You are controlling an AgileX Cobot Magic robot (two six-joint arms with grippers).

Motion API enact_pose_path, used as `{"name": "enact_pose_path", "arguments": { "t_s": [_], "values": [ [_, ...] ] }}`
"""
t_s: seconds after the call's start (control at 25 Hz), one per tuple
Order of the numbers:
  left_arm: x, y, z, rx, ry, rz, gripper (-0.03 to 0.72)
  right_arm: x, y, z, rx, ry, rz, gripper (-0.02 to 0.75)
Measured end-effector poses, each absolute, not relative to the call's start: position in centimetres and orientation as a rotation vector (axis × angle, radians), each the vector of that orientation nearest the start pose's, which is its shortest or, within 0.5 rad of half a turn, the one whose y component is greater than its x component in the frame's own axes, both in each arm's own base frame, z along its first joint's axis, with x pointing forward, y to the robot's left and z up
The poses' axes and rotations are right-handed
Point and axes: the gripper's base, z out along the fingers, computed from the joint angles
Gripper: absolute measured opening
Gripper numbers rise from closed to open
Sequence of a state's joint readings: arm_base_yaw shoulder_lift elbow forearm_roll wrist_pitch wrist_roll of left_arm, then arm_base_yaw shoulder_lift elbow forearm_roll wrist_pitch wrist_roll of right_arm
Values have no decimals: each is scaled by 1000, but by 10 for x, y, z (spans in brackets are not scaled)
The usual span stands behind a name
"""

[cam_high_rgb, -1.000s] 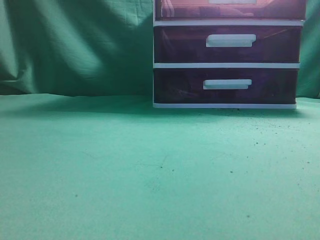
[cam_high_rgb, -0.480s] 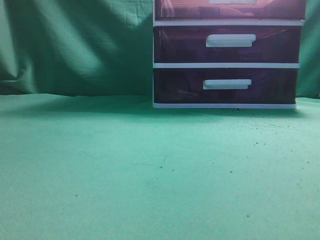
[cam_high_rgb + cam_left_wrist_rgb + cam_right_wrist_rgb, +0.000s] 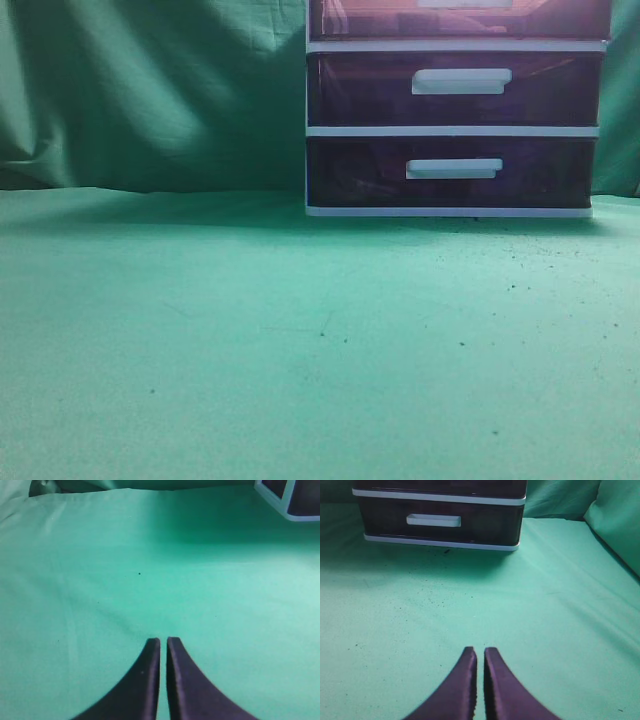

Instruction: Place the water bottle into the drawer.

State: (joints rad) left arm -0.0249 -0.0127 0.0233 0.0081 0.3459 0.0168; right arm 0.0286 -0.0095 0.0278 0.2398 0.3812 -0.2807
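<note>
The drawer [image 3: 370, 20], reddish-pink with a white handle, shows at the top edge of the exterior view as the top of a white-framed unit; it looks closed. The water bottle is out of view in every frame. My left gripper [image 3: 163, 640] is shut and empty over bare green cloth, with a corner of the unit [image 3: 290, 500] at the far right. My right gripper [image 3: 480, 650] is shut and empty over the cloth, well in front of the unit's bottom drawer [image 3: 480, 522]. Neither gripper shows in the exterior view.
Two darker purple drawers [image 3: 560, 90] with white handles sit below the top one. Green cloth [image 3: 250, 330] covers the table and hangs as a backdrop. A cloth fold rises at the right in the right wrist view [image 3: 615, 515].
</note>
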Motion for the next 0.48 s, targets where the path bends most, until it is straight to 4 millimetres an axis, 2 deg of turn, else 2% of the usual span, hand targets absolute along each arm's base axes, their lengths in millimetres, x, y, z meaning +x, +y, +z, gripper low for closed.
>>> {"name": "enact_pose_path", "arguments": {
  "t_s": [0.48],
  "values": [
    [53, -1, 175, 44, 1842, 2, 0, 52, 10, 171, -141, 1867, 63, 0]
  ]
}}
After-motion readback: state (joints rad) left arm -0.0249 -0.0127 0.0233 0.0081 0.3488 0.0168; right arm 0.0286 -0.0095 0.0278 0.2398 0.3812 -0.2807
